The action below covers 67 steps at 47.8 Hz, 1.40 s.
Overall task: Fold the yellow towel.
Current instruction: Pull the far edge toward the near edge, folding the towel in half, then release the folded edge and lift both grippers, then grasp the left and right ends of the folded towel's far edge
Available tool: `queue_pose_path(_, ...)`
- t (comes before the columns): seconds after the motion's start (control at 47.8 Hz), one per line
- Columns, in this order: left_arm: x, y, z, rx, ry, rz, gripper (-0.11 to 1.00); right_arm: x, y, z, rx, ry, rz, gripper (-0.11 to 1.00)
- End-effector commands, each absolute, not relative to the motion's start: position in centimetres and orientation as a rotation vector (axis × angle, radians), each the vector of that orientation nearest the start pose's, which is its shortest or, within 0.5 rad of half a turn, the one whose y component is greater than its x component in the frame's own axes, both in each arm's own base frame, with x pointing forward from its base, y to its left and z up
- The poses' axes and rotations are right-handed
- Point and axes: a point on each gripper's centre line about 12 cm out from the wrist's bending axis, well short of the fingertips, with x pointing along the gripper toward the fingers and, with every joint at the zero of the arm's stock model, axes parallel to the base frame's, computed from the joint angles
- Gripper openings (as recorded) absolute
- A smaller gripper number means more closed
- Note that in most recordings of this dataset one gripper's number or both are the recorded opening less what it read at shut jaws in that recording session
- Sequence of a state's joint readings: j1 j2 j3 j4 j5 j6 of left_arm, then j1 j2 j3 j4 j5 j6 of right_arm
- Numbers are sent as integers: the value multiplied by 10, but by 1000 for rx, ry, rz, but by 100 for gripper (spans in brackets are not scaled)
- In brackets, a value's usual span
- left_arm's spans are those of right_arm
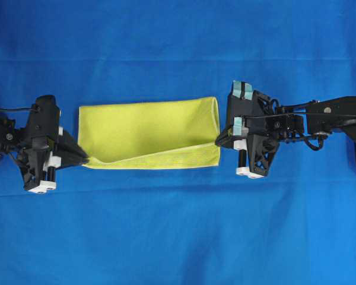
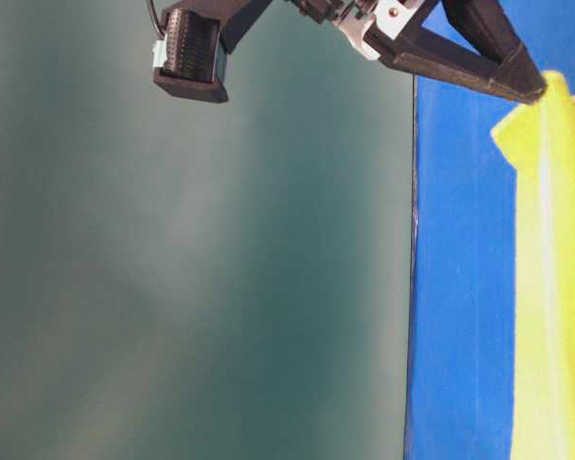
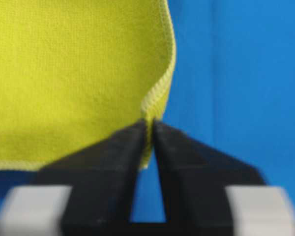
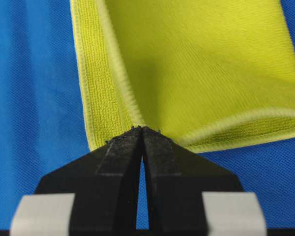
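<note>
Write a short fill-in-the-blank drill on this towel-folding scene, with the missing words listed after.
1. The towel pinched by both grippers is ____ in colour.
2. The cloth covering the table is ____.
3. The right gripper is ____ on the towel's edge.
4. The towel is held by ____ grippers, the left gripper included.

Missing words: yellow; blue; shut; two

The left wrist view is soft with blur: the left tool [image 3: 151, 129] and the hem of the yellow towel [image 3: 73, 73] lack sharp edges, and the cloth runs off the top and left borders. In the right wrist view the towel [image 4: 201, 64] is cut at the top and right. The table-level view shows only a strip of towel [image 2: 556, 287] at its right border, and the left tool [image 2: 529, 88] there is cropped at the top. Overhead, both arms run out of frame at the sides.
</note>
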<state>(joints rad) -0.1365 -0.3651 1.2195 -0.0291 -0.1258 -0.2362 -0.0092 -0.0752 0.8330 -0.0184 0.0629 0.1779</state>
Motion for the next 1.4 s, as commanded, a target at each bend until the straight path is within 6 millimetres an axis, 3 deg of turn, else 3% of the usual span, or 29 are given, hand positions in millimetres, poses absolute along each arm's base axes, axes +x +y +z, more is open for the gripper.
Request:
queue_pose_path(0.0,240,-34,133,-205,703,-40,29,340,-3,149,159,783,-74,2)
queue_pose_path(0.042,240,-34,135,-205,699,-43,42,341,-2,150,164,781,-73,8)
queue_pose_path(0.167,242,-35,142,-203,693,-46,77,342,7,155,156,774,-48,48)
queue_pose_path(0.209,241,-35,146,-196,691,-49,81,341,8,158,156,770,-45,58)
queue_pose_path(0.272,239,-32,153,-195,689,-43,78,342,8,165,157,750,-44,67)
queue_pose_path(0.356,236,-26,159,-193,680,-24,73,344,6,173,145,725,-42,62)
queue_pose_path(0.46,232,-8,163,-201,657,41,72,346,-6,179,137,705,-67,63)
queue_pose_path(0.691,228,31,159,-179,666,175,72,349,-58,175,177,703,-205,63)
queue_pose_path(1.005,228,58,141,-164,706,268,72,359,-95,148,181,742,-281,63)
queue_pose_path(1.381,233,67,98,-182,787,299,71,360,-106,110,199,822,-306,63)
